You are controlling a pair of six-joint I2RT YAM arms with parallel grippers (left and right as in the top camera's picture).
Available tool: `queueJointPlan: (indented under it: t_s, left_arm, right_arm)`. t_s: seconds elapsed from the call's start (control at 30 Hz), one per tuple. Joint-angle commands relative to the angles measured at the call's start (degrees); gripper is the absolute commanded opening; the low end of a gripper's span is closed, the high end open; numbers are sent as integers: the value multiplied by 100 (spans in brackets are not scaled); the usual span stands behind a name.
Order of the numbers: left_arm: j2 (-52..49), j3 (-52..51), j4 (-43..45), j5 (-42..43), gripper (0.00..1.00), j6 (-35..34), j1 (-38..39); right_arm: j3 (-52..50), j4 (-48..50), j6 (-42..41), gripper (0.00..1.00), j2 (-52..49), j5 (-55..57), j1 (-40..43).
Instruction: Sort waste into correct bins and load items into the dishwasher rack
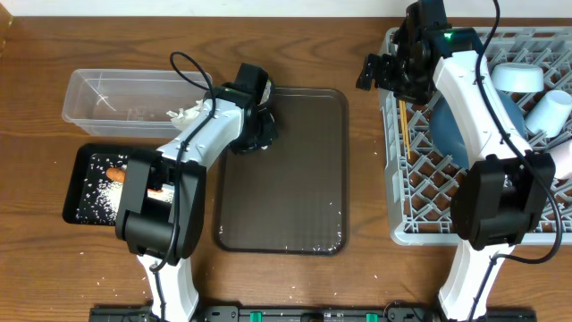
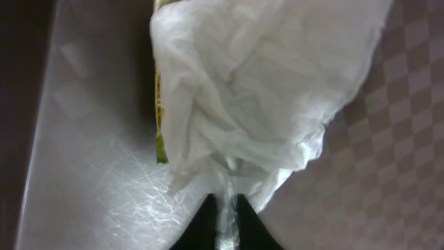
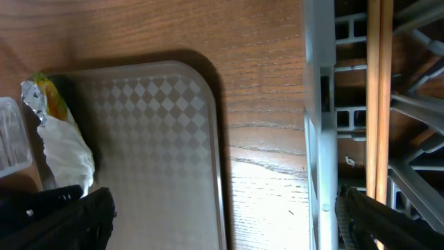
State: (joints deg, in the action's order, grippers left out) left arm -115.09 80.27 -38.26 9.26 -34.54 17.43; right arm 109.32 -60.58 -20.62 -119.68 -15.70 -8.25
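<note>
In the left wrist view my left gripper (image 2: 223, 203) is shut on a fold of crumpled white tissue (image 2: 257, 90). A yellow-green edge of the wrapper (image 2: 158, 104) shows behind it. Overhead, this gripper (image 1: 257, 125) is at the far left corner of the brown serving tray (image 1: 295, 179). My right gripper (image 1: 393, 70) stands open with nothing in it at the left wall of the grey rack (image 1: 398, 210). The chopsticks (image 3: 378, 97) lie inside that wall. The rack also holds the dark blue bowl (image 1: 451, 130), light blue bowl (image 1: 518, 76), white cup (image 1: 550, 112) and pink cup (image 1: 561, 159).
The clear tub (image 1: 116, 94) stands at the back left with a white scrap (image 1: 186, 113) at its right end. In front of it, the black tray (image 1: 79, 192) holds rice (image 1: 103, 192) and a carrot piece (image 1: 116, 173). Rice grains dot the brown tray's front right.
</note>
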Motion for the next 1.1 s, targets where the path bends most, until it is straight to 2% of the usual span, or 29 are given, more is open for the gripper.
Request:
queueJointPlan:
  t_s: [0.0, 0.17, 0.63, 0.83, 1.07]
  left_arm:
    - [-61, -52, 4, -138, 6, 20, 15]
    - [136, -42, -48, -111, 7, 127, 17]
    - [1572, -42, -262, -125, 6, 280, 15]
    - [1707, -42, 81, -614, 6, 280, -107]
    - [1961, -39, 496, -610, 6, 304, -378]
  right_arm:
    - [7, -7, -57, 99, -33, -20, -44]
    - [7, -7, -57, 99, -35, -20, -46]
    - [7, -7, -57, 99, -33, -20, -44]
    - [7, -7, -57, 99, -33, -20, -44]
    - [7, -7, -57, 99, -33, -20, -44]
